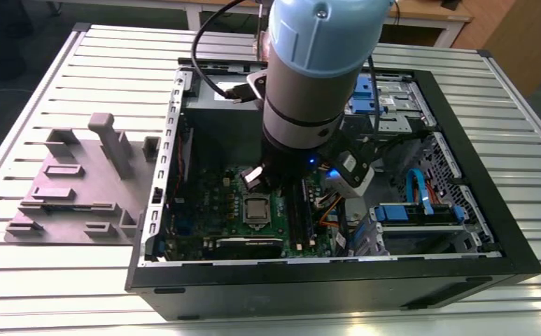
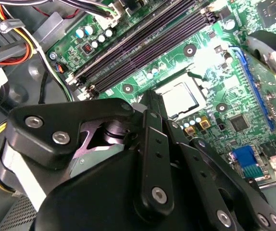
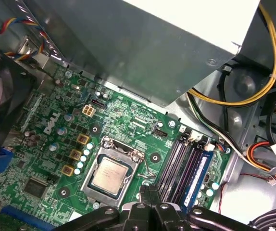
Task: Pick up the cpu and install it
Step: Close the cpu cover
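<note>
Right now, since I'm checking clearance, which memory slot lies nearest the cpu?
The dark slot at the bank's edge, right beside the cpu. The other slots lie beyond it, with the blue one farthest away.

A legible Dell logo on the motherboard.

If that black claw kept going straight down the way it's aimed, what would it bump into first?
Probably the green motherboard, right beside the silvery square cpu lying in its metal-framed socket. The black gripper points just past the socket's edge, though depth is hard to judge.
</note>
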`<control>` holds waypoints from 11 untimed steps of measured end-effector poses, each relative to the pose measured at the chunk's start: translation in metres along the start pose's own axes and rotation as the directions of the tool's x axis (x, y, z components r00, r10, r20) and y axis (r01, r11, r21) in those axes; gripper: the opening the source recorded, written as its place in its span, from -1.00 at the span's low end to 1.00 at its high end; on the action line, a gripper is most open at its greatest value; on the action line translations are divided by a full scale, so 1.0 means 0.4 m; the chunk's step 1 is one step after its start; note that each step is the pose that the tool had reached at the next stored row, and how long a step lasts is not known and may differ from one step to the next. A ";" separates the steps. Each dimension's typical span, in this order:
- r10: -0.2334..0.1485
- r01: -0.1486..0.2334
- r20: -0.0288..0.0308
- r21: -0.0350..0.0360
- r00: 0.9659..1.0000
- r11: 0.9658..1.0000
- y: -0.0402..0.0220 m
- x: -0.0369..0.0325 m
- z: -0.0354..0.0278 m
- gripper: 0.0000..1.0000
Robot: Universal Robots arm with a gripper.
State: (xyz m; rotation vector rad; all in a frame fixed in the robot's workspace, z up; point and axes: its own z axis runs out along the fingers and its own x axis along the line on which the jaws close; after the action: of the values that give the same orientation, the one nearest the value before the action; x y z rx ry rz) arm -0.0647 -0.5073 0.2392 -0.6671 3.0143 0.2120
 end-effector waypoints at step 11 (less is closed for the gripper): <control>0.008 -0.007 -0.019 0.044 1.000 0.999 0.012 0.028 0.005 -0.80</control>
State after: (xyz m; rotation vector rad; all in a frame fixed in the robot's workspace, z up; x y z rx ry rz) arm -0.0767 -0.5073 0.2369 -0.6577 3.0305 0.1403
